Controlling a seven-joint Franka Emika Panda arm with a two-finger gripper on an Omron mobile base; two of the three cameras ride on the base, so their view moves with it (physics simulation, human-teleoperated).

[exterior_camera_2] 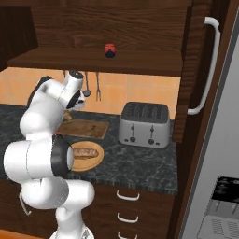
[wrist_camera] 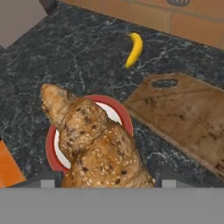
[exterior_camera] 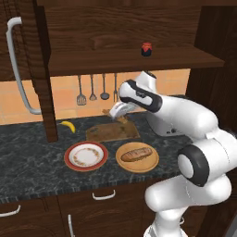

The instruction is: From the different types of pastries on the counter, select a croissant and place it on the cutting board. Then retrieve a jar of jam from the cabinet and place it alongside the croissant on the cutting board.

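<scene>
I have the croissant [wrist_camera: 94, 146] clamped between my fingers, its flaky, seeded body rising from the bottom of the hand view with the pointed end sticking out ahead. I am carrying it lifted off the counter [exterior_camera: 28, 157], which I judge keeps it from dragging across the other dishes on the way. In the left base view my gripper [exterior_camera: 121, 116] hangs over the back edge of the cutting board [exterior_camera: 111, 133], so the first drop-off looks close; from the hand camera the red-rimmed plate [wrist_camera: 118, 107] sits below the pastry and the board lies off to one side, with a banana [wrist_camera: 134, 49] on the marble beyond. The baguette-like loaf [exterior_camera: 136, 154] rests on its round wooden plate [exterior_camera: 137, 167] near the board, untouched. The jar of jam [exterior_camera: 146, 49] stands on the shelf of the open cabinet [exterior_camera: 134, 59] above, waiting for the second half of the job. A toaster [exterior_camera_2: 144, 124] stands further along the counter.
</scene>
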